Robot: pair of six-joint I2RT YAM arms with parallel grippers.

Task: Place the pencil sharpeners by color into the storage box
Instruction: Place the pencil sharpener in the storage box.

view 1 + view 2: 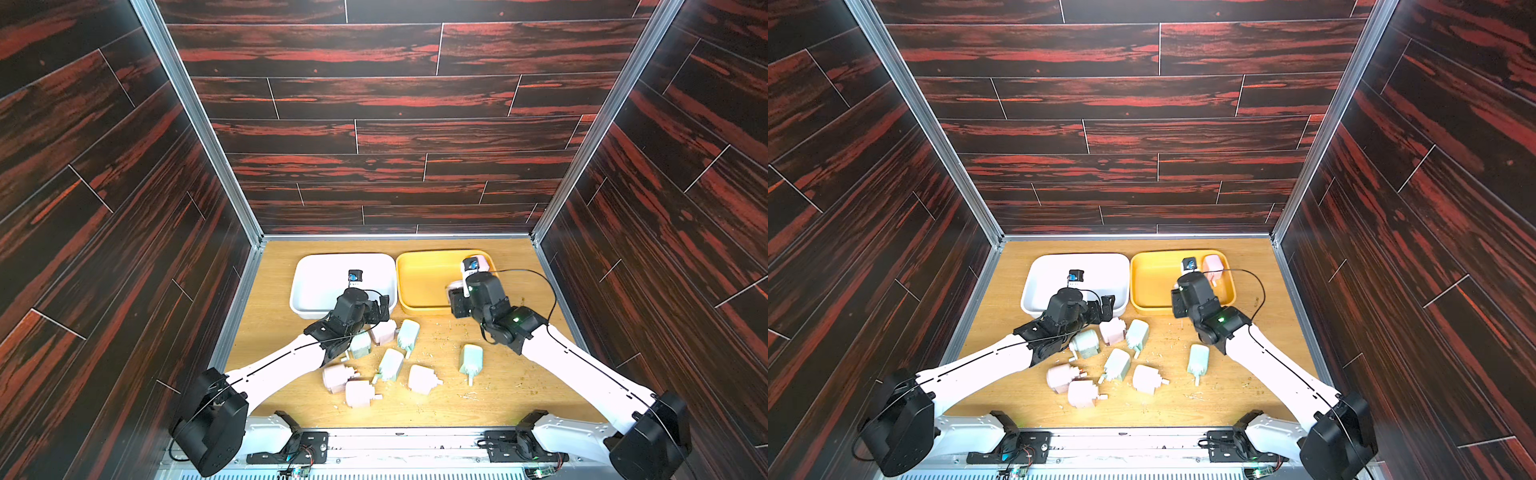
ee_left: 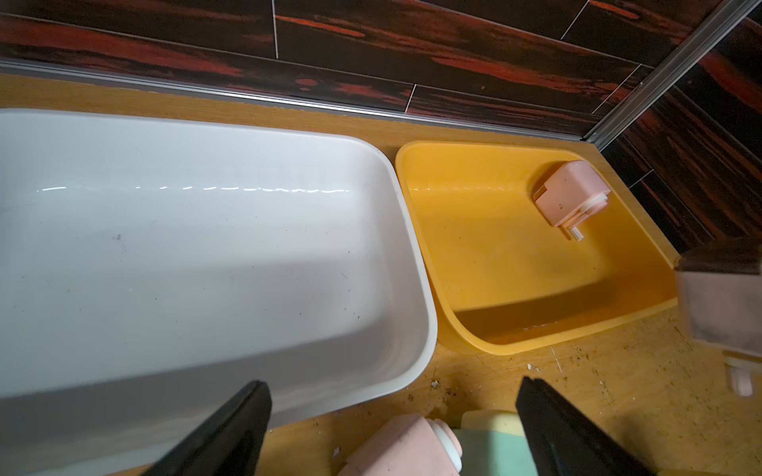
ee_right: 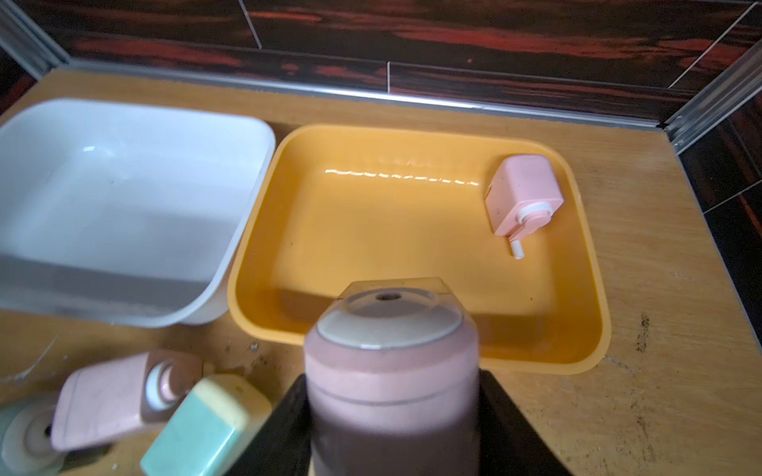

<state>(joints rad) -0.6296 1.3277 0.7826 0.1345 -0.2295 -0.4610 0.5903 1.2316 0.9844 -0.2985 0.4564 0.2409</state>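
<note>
- While eight boxy pencil sharpeners (image 1: 390,365), four pink and four mint, are lying on the surface (image 1: 511,382) in both top views, one pink sharpener (image 1: 1213,264) is sitting in the yellow tray (image 1: 1144,291).
- Left wrist: left fingers (image 2: 577,437) are standing open beside the white tray (image 2: 408,255).
- Right wrist: right fingers (image 3: 511,428) are gripping a held pink sharpener (image 3: 391,362) at the yellow tray's near rim.

One pale pink sharpener (image 3: 523,193) lies in the yellow box's (image 3: 255,263) far corner, white crank stub showing. Another pink one (image 3: 391,371) is clamped between the right jaws at that box's near rim. Four mint (image 1: 1198,359) and seemingly four pink (image 1: 1146,378) lie scattered on the bench (image 1: 1246,399); the white box (image 1: 1038,282) is empty.
</note>
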